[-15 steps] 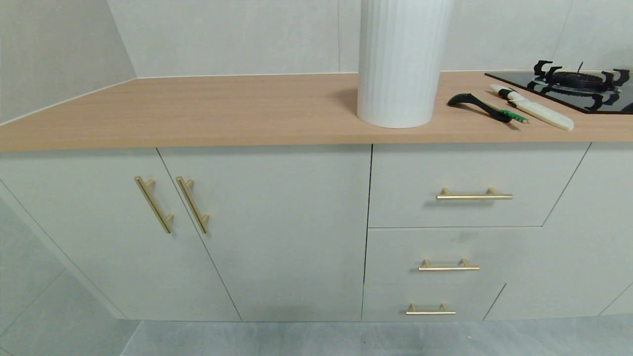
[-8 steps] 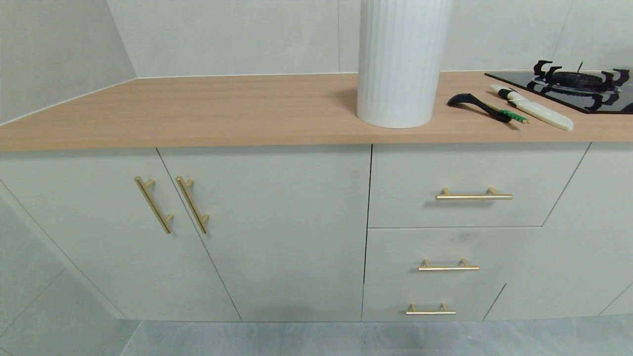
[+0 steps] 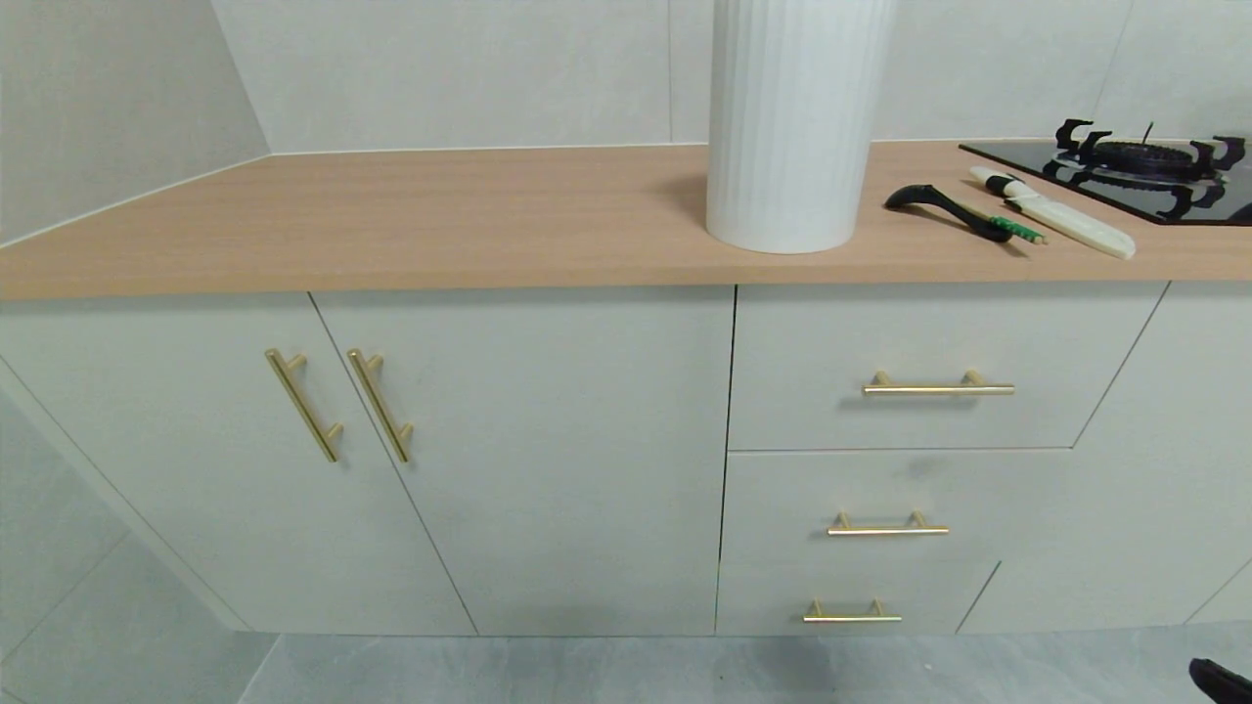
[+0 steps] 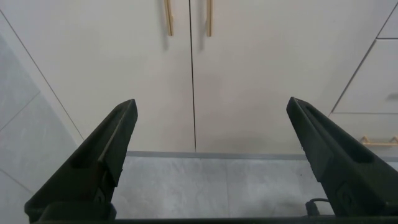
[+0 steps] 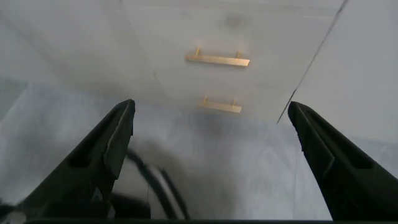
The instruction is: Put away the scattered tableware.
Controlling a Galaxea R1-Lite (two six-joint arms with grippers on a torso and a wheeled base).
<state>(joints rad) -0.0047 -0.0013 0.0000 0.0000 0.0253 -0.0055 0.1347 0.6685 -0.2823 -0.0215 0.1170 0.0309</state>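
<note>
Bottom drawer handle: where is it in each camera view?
Head view: bottom drawer handle, right of centre, just above the grey floor.
Left wrist view: cut off at the picture's edge.
Right wrist view: central, below the middle drawer handle.
Shared landmark: the grey floor.

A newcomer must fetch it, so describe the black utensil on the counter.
Find the tall white ribbed cylinder on the wooden countertop. Just to its right, before the hob, lies the black utensil. Unlike the white knife beside it, it is black and curved.
</note>
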